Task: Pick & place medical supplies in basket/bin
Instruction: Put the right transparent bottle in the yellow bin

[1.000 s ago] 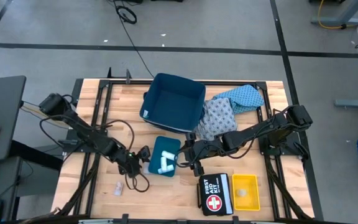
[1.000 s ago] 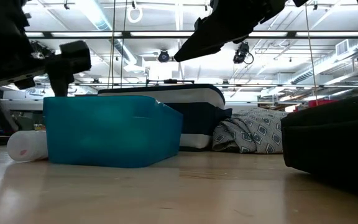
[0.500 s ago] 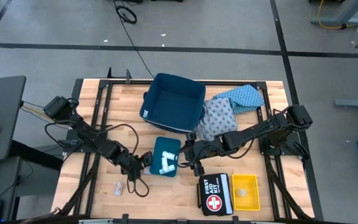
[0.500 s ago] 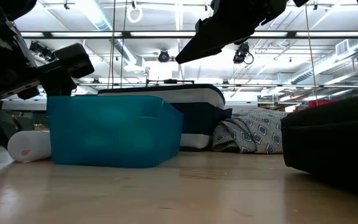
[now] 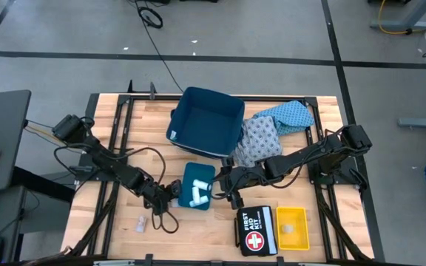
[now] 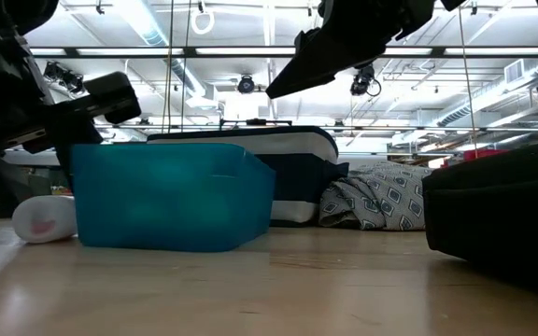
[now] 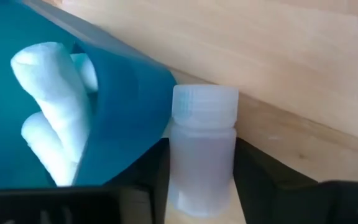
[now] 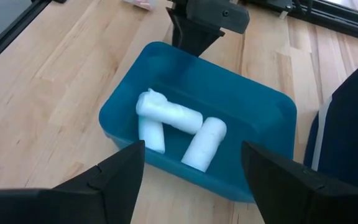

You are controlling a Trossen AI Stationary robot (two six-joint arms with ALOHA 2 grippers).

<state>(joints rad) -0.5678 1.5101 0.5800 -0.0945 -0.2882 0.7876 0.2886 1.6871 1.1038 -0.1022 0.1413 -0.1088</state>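
Observation:
A small teal bin on the table holds three white rolls. A small translucent white bottle with a ribbed cap lies on its side on the table against the bin's left wall. My left gripper is low at that wall, shut on the bottle. My right gripper hangs open above the bin's right side, touching nothing. Two patterned garments, grey-blue and light blue, lie heaped against the large dark-blue bin. My left gripper has the bottle's body pinched between its two fingers, one finger on each side. It comes slanting down from the table's left, fingers lying along the bottle, whose cap points away past the fingertips. The bottle rests on the table beside the teal wall.
A black first-aid kit and a yellow container sit by the near edge, right of centre. A tiny pale packet lies near the left arm's cable. Bare wood shows on the near left and far left of the table.
My left gripper has moved down and slightly toward the near edge, settling beside the teal bin's left wall; most of this happened in the first half second. The bottle has stayed on the table.

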